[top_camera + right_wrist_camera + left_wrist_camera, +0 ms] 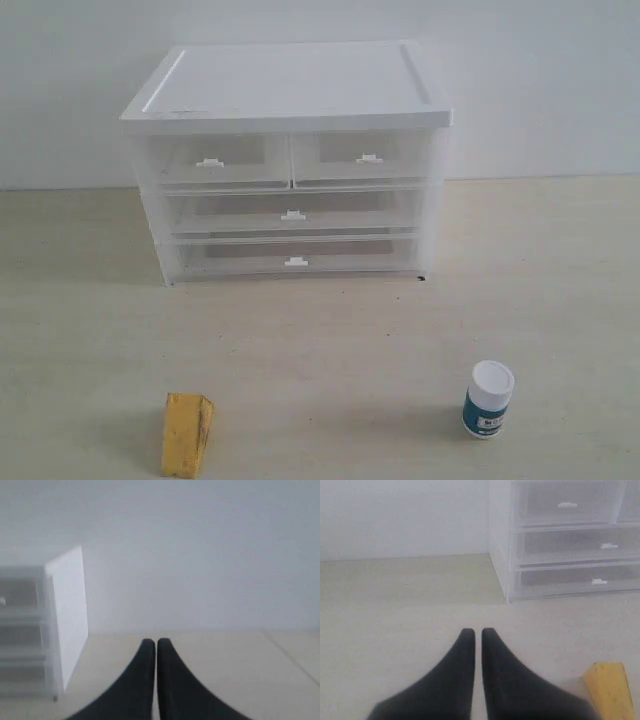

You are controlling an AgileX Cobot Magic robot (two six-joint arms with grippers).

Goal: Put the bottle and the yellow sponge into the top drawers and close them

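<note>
The white-topped cabinet [290, 85] stands at the back of the table, with both top drawers pushed in: the left one [215, 160] and the right one [365, 157]. The yellow sponge [187, 432] lies near the front left; its corner [610, 690] shows beside my left gripper [477, 632]. The bottle [488, 399] stands upright at the front right. My left gripper is shut and holds nothing. My right gripper [156, 642] is also shut and empty, pointing past the cabinet's side [67, 620]. Neither arm shows in the exterior view.
Two full-width drawers [293, 213] [295, 258] sit shut below the top pair. The pale wooden table [330, 340] stretches between the cabinet and the two objects. A plain white wall [540, 80] stands behind.
</note>
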